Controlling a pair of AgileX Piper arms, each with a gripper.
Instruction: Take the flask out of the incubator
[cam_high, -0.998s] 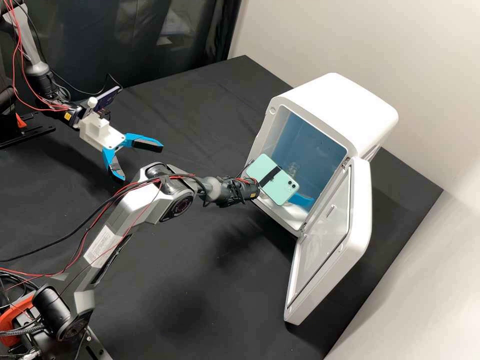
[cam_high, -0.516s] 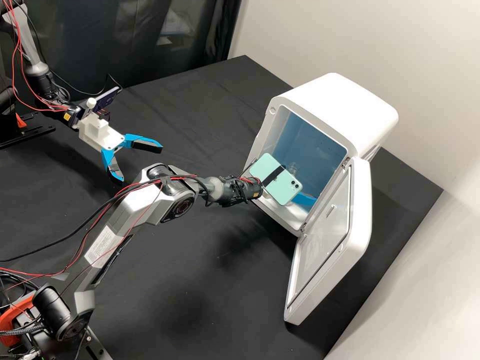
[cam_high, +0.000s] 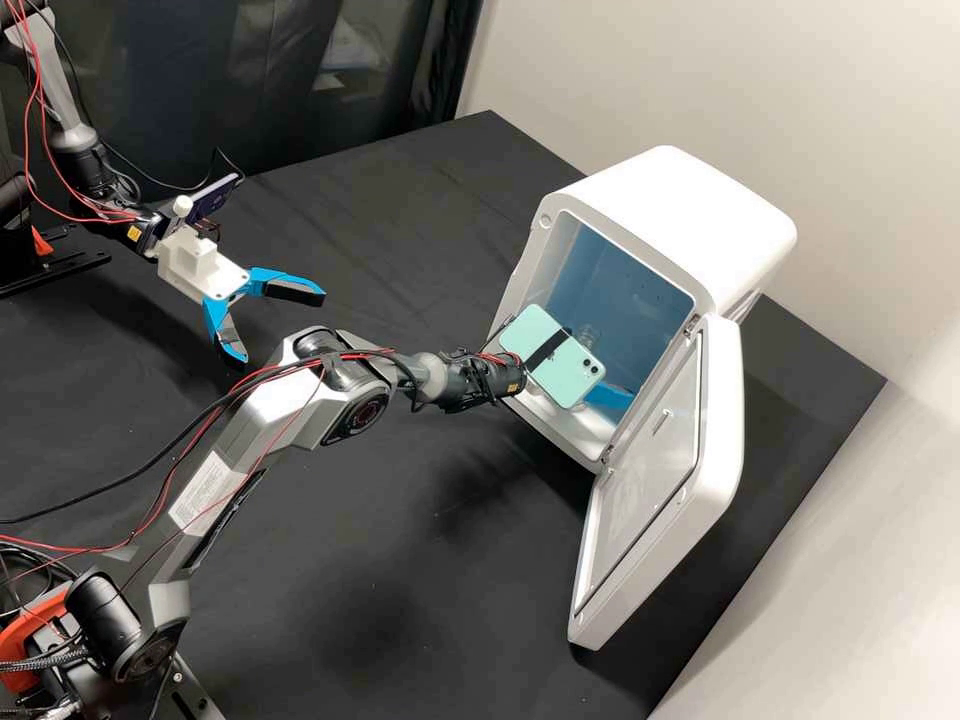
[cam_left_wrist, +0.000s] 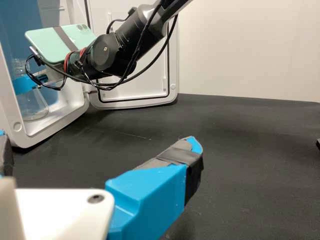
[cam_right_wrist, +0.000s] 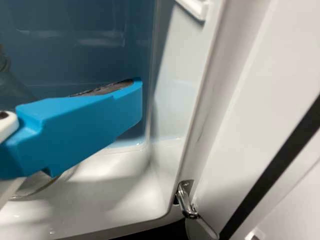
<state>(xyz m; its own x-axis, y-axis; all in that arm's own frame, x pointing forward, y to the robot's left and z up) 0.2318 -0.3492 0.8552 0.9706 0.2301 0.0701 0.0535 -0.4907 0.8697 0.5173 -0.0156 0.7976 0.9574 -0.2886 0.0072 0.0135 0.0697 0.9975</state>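
The white incubator (cam_high: 700, 215) stands at the bench's right with its blue-lit chamber open and its door (cam_high: 660, 470) swung open to the right. A clear glass flask (cam_left_wrist: 31, 102) sits on the chamber floor, and its neck shows behind the mint phone (cam_high: 552, 355) strapped to my right wrist. My right gripper (cam_high: 605, 398) is inside the chamber at the flask (cam_right_wrist: 7, 85); how it stands on the glass is hidden. My left gripper (cam_high: 265, 318) hangs open and empty over the bench at the far left, well away from the incubator.
The open door and its hinge (cam_right_wrist: 186, 200) flank the chamber opening on the right. My right arm (cam_high: 330, 390) stretches across the bench's middle. Red cables (cam_high: 60, 120) trail at the left. Bare black bench (cam_high: 420, 560) lies in front.
My right arm has pushed slightly deeper into the chamber and then held still. The left arm has not moved.
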